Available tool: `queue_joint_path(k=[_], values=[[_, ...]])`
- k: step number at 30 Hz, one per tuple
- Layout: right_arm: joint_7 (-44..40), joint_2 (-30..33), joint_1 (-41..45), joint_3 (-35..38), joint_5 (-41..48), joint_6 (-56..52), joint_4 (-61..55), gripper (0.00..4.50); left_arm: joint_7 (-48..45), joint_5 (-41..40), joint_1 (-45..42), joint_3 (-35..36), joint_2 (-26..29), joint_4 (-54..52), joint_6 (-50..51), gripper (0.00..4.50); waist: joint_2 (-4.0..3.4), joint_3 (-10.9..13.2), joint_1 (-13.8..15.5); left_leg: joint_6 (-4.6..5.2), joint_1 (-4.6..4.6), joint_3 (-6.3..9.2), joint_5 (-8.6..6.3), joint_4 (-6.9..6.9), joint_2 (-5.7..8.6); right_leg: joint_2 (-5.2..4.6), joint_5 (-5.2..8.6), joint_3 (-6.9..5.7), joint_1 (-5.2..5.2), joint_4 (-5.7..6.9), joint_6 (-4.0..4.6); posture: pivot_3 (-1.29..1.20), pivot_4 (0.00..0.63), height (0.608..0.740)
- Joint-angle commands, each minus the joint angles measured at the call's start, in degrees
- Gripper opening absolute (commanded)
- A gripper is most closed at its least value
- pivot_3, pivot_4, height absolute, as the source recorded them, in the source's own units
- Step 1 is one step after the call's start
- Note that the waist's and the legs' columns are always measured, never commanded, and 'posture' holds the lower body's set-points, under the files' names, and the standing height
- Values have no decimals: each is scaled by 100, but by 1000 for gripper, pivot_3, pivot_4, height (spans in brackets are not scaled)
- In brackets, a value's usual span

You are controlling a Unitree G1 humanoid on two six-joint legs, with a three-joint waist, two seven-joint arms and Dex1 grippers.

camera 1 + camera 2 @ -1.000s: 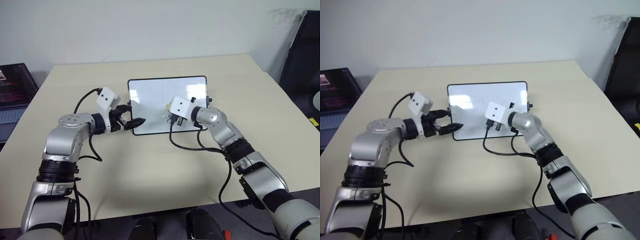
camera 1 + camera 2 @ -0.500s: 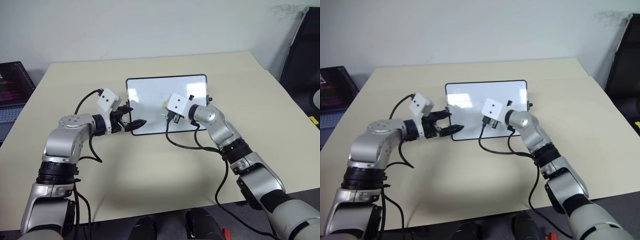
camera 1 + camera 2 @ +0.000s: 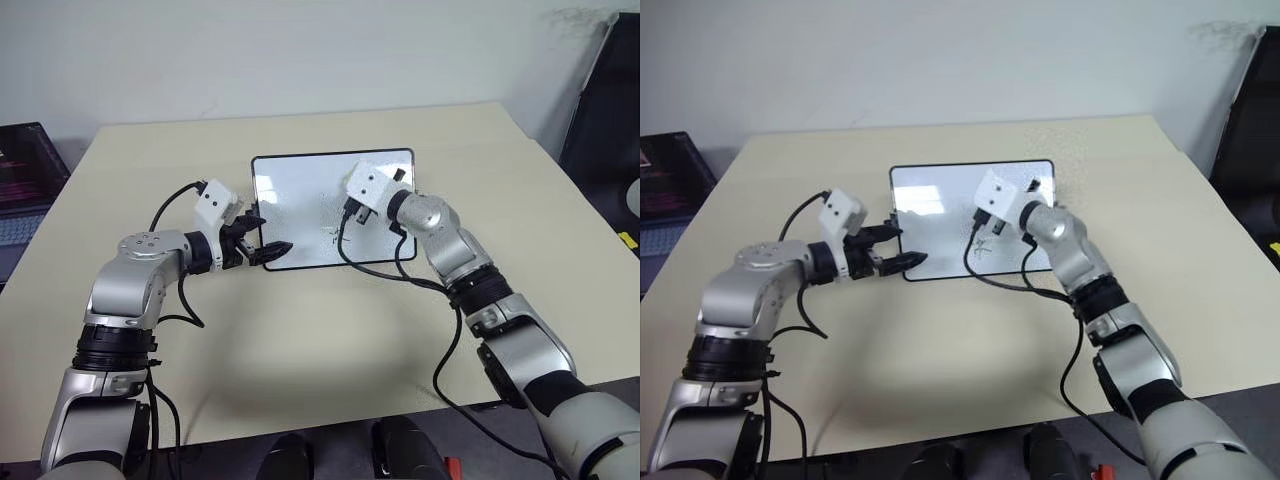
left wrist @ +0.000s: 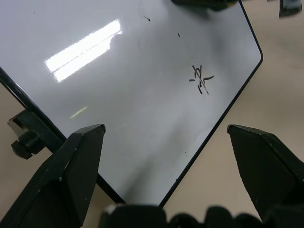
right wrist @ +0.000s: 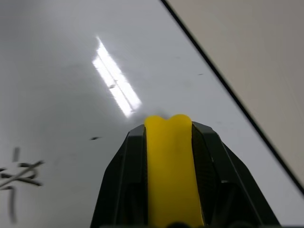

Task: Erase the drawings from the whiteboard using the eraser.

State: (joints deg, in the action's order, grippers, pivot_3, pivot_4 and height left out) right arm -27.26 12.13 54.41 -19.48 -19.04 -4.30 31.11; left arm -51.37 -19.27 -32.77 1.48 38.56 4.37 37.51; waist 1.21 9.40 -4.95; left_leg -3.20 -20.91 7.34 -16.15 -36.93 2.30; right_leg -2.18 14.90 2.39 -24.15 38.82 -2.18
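One laptop (image 3: 25,185) beside table (image 3: 300,330)

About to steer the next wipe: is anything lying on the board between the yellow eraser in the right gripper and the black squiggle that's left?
Nothing visible does. The small yellow eraser sits clamped in the right gripper over the glossy white whiteboard, and only bare board separates it from the black marker drawings.
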Motion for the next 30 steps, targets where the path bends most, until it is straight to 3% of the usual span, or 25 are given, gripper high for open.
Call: queue_joint_path(k=[1, 16, 25, 30], values=[[-334, -80, -191, -208, 3, -77, -298, 955, -18, -100, -29, 86, 46, -265, 8, 4500, 0, 0, 0, 1, 1, 1, 0, -1, 0, 0, 0, 0, 1, 1, 0, 0, 150, 740], [-38, -52, 11, 288, 227, -175, -739, 955, 314, 69, -38, 182, 26, -8, -101, 4500, 0, 0, 16, -1, 0, 6, 1, -5, 2, 0, 0, -5, 2, 5, 0, 0, 150, 740], [541, -512, 915, 263, 180, 181, 778, 955, 357, 64, -74, 128, 21, 54, -156, 4500, 0, 0, 18, -1, 0, 5, 1, -3, 3, 0, 0, -3, -1, 5, 1, 0, 150, 740], [274, -524, 920, 50, 66, 147, 1265, 955, 381, 45, -17, 161, 49, -37, -120, 4500, 0, 0, 23, -2, -3, 4, 1, -3, 4, -1, 0, -3, -1, 2, 1, 0, 150, 740]])
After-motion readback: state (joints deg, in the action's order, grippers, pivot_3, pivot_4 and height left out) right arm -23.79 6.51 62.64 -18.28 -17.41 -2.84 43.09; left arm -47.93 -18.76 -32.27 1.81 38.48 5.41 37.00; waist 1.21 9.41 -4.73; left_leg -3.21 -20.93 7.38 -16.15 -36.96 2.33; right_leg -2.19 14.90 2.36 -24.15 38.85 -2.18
